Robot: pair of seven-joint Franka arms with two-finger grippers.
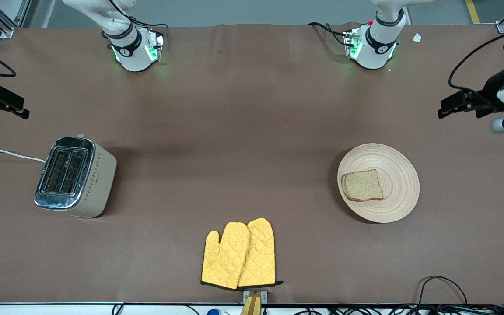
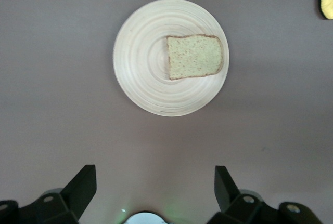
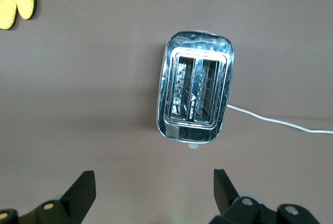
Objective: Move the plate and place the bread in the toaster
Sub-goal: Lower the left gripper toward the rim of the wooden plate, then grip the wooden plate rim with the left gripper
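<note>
Front view: nothing started, bread (image 1: 362,185) on plate (image 1: 398,175). Left gripper (image 1: 446,107) and right gripper (image 1: 15,109) both spread, empty. Next I lower left onto plate's rim.

high front camera, wrist cameras downward

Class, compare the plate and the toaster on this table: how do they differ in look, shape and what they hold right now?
The plate is round, flat and light wood; the toaster is a boxy beige block with a shiny chrome top. The plate holds the bread; the toaster's two slots are empty. The plate sits toward the left arm's end of the table, the toaster toward the right arm's end, with a white cord. Both rest on the brown table, untouched.
</note>
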